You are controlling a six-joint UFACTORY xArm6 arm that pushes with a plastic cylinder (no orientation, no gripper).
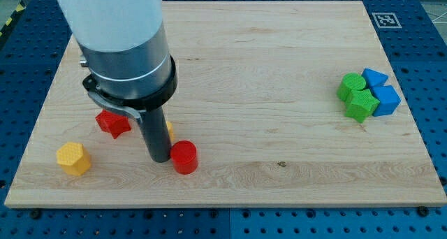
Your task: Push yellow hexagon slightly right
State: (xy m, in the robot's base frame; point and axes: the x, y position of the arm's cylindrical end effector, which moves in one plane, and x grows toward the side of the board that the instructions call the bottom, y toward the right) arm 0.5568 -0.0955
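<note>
The yellow hexagon lies near the board's lower left corner. My tip touches the board to the right of it, well apart from it. A red cylinder stands just right of my tip, close to it. A red star-shaped block lies up and left of my tip, partly under the arm's collar. A sliver of an orange-yellow block shows behind the rod; its shape is hidden.
Two green blocks and two blue blocks are clustered at the view's right. The wooden board ends near the view's bottom. A marker tag sits at its top right corner.
</note>
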